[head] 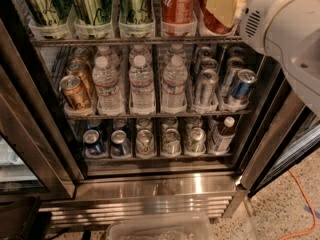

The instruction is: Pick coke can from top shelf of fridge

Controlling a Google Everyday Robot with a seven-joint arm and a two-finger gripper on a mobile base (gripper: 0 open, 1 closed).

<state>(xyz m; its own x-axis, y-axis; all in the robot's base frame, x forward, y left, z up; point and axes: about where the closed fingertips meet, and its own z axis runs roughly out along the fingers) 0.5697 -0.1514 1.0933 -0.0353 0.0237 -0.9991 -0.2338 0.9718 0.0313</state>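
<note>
The fridge (pixel 150 184) stands open in front of me. Its top shelf (pixel 135 40) is a wire rack with clear trays. It holds green-and-silver cans (pixel 90 4) on the left and red coke cans on the right. One coke can (pixel 177 4) stands free. My gripper (pixel 222 6) is at the top right, right in front of the rightmost coke can (pixel 216 29), and covers most of it. My white arm (pixel 285 29) comes in from the right edge.
The middle rack holds gold cans (pixel 75 91), water bottles (pixel 142 84) and slim blue-silver cans (pixel 240 86). The lowest rack holds small cans (pixel 145 141) and a bottle (pixel 222 134). The door frame (pixel 30 134) stands left. A clear bin (pixel 160 229) and an orange cable (pixel 300 204) lie on the floor.
</note>
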